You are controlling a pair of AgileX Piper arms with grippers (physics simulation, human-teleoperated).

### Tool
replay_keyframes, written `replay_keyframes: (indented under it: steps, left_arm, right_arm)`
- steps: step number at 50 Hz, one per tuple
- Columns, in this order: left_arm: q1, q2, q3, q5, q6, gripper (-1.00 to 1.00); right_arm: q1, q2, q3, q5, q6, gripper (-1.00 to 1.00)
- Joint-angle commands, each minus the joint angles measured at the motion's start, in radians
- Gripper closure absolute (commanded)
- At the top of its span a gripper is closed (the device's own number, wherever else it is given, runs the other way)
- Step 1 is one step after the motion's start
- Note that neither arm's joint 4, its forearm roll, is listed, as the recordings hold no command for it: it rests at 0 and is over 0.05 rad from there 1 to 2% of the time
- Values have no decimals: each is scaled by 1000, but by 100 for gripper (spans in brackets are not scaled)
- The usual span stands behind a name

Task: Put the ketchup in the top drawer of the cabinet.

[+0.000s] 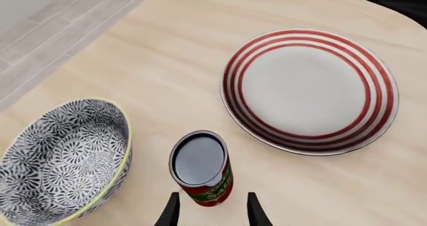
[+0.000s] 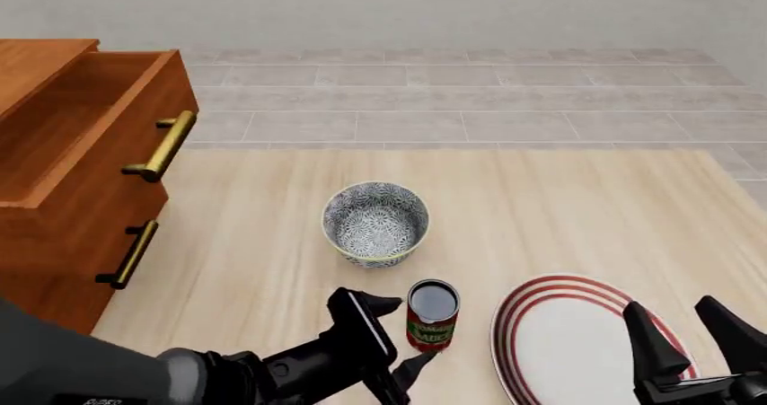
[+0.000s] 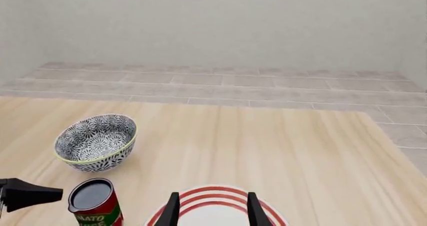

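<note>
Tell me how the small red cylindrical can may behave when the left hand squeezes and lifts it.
The small red cylindrical can looks rigid, so it probably will not crush. Its glossy round wall may slip between the open left hand fingers. Standing upright and narrow, it could tip if nudged off-centre.

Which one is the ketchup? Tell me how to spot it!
Find the big wooden cabinet, then look across the table to the patterned bowl. Just in front of it, beside the striped plate, stands the ketchup: the only small red can.

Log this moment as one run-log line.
left gripper: open, straddling upright red ketchup can | right gripper: open over red-striped white plate | reddish-brown wooden top drawer: open | ketchup: on table
</note>
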Motion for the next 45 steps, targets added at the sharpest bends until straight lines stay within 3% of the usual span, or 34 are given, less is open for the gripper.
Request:
replay_keyframes:
  steps: [1, 7, 8, 16, 18, 45]
  left_arm:
    - [22, 11, 4, -10, 4, -100]
    - [30, 25, -3, -19, 11, -100]
    - [40, 22, 11, -41, 45, -100]
    - [39, 27, -22, -13, 27, -100]
    - [20, 41, -53, 23, -12, -100]
    - [19, 118, -117, 21, 13, -100]
  right_arm:
    - [1, 8, 2, -6, -1, -100]
    - [3, 0, 1, 1, -2, -100]
    - [3, 1, 1, 1, -2, -100]
    - [7, 20, 2, -10, 0, -100]
    - [10, 27, 2, -13, 2, -100]
    - [27, 75, 2, -38, 2, -100]
